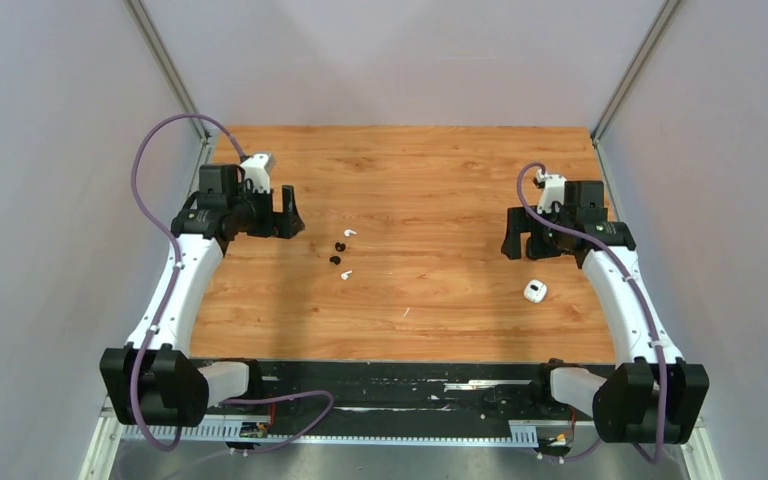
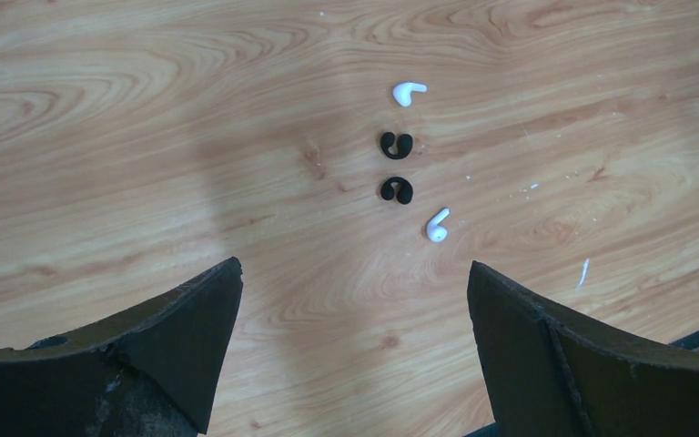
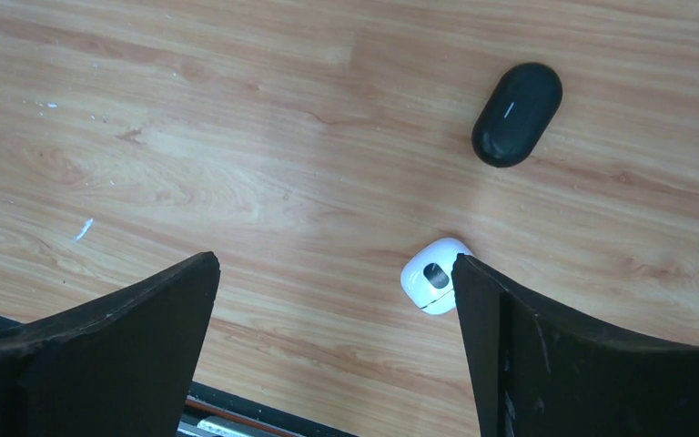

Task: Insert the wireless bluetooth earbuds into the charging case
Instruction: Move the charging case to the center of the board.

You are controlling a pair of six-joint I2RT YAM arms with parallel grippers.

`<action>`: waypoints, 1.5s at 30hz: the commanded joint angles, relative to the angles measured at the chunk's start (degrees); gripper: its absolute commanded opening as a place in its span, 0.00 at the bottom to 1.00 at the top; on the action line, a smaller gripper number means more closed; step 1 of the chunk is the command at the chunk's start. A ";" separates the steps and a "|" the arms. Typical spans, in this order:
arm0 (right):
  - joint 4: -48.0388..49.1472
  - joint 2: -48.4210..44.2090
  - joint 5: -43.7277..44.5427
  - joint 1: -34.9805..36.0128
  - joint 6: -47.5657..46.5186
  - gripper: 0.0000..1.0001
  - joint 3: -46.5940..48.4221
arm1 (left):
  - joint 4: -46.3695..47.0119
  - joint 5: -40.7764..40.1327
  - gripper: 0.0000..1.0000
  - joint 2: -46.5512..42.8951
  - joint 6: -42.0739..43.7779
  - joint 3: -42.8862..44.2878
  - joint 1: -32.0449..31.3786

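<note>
Two earbuds (image 2: 437, 226) beyond left fingers (image 2: 182, 337)

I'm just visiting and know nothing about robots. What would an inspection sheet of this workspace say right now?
Surface: wooden table, a few white flecks.
Job's things: two white earbuds loose mid-table; white charging case apart, near the right tool.
Clutter: two black curled pieces between the earbuds; black oval case.
Tools: left tool open, empty; right tool open, empty.
Cables: purple cable looped along each arm.
Surroundings: plain grey walls, metal posts.
</note>
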 commanded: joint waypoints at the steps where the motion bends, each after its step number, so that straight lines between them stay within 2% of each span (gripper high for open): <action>1: -0.28 -2.38 -0.44 -0.06 -4.29 1.00 -1.96 | 0.02 3.86 1.00 0.58 -1.20 1.03 0.03; 5: -2.62 -1.63 -2.09 -0.06 -9.87 1.00 -3.10 | -1.11 3.92 1.00 1.31 -1.28 1.08 0.02; 13: -6.57 0.44 -3.29 -0.31 -13.00 1.00 -1.79 | -2.16 5.21 0.99 1.16 -4.14 4.72 0.05; 17: -7.29 2.71 -2.22 -2.49 -10.10 0.96 -0.97 | -2.78 5.03 0.99 1.42 -4.61 5.13 0.06; 23: -5.63 5.95 3.52 -8.40 -6.41 0.81 -1.43 | -1.20 5.94 0.99 -0.16 -5.76 4.49 0.03; 27: -5.90 10.78 4.72 -9.59 -10.04 0.76 -1.82 | -1.74 5.59 0.99 0.45 -4.59 4.36 0.04; 31: -6.49 14.80 5.25 -9.64 -14.59 0.75 -1.17 | -1.28 5.51 0.99 0.64 -4.33 4.09 0.03; 38: -7.99 19.89 4.45 -9.64 -9.10 0.67 0.75 | -0.68 5.32 0.99 0.76 -4.39 3.78 0.02; 45: -7.88 24.22 5.66 -9.56 -1.43 0.71 -0.04 | -1.61 3.21 0.99 0.66 -2.61 3.45 0.04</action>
